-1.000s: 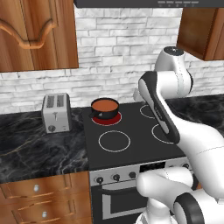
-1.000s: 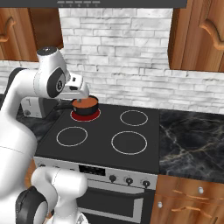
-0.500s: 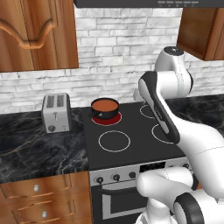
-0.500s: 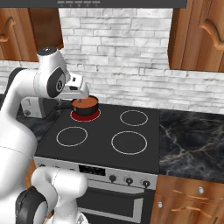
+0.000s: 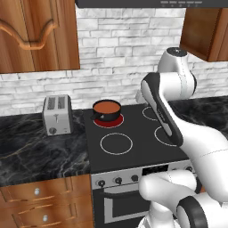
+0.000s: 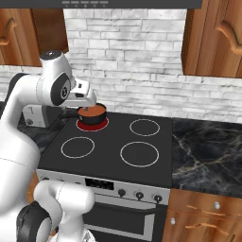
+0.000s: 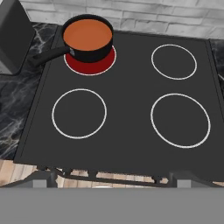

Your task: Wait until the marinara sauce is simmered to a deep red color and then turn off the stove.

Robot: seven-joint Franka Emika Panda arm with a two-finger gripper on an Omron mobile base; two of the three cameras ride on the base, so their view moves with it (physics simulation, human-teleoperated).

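Observation:
The marinara sauce (image 7: 87, 34) is a smooth orange-red disc in a small black saucepan (image 7: 92, 51) on the back left burner, which glows red (image 7: 94, 66). The saucepan's handle points left toward the toaster. The stove (image 7: 127, 113) is a black glass cooktop whose other three white-ringed burners are dark. Its knobs (image 5: 118, 180) sit in a row on the steel front panel (image 6: 104, 183). My gripper (image 7: 114, 179) hovers high above the cooktop's front half, looking down, its fingertips (image 7: 46, 177) wide apart and open with nothing between them. In the right base view the gripper (image 6: 87, 98) overlaps the saucepan (image 6: 92, 115).
A silver toaster (image 5: 57, 114) stands on the black marble counter (image 5: 40, 151) left of the stove. More counter (image 6: 208, 151) lies to the right. Wooden wall cabinets (image 5: 35, 35) hang on both sides, with a range hood (image 5: 151, 3) overhead.

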